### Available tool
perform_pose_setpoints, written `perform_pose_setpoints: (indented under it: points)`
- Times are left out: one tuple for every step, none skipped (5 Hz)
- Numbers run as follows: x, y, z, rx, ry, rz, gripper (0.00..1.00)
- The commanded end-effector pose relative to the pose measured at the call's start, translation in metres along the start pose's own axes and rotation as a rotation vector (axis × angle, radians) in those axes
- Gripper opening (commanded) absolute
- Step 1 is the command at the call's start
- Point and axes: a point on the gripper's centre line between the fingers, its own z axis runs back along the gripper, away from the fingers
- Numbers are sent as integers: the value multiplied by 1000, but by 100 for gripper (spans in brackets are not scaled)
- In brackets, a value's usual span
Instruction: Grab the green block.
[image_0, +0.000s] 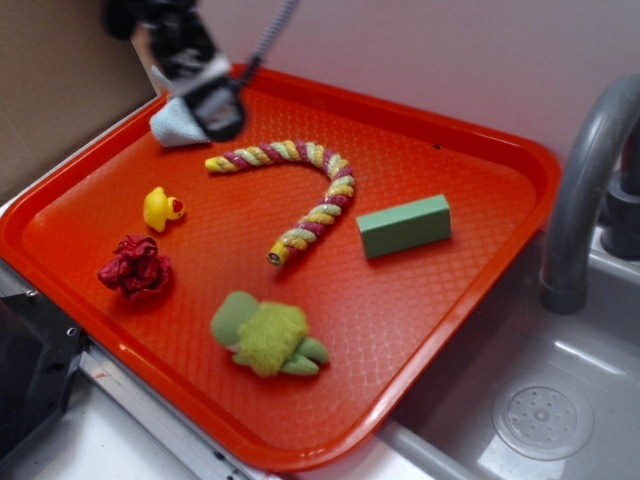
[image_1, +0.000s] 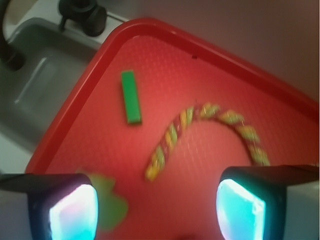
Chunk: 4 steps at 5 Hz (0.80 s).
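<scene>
The green block (image_0: 404, 226) lies flat on the right part of the red tray (image_0: 440, 330), just beside the lower end of the curved twisted rope (image_0: 300, 192), near but not touching it. The gripper (image_0: 200, 95) hangs over the far left corner of the tray, well apart from the block, and in the wrist view its two fingers (image_1: 70, 210) stand wide apart with nothing between them, so the claw is spread and empty. To do this step well, I think the arm should first travel across the rope, staying high enough not to drag it. Then it should turn so that the fingers close across the narrow sides of the block, not along its length. The fuzzy green toy (image_0: 268, 336) at the front is the wrong green thing and should be avoided.
</scene>
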Motion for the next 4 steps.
perform_pose_setpoints:
  points:
    - [41, -18, -45, 0, 30, -40, 100]
    - [47, -24, -70, 8, 89, -72, 100]
    - [47, -25, -91, 31, 144, -94, 100]
    - [47, -23, -107, 45, 190, -111, 100]
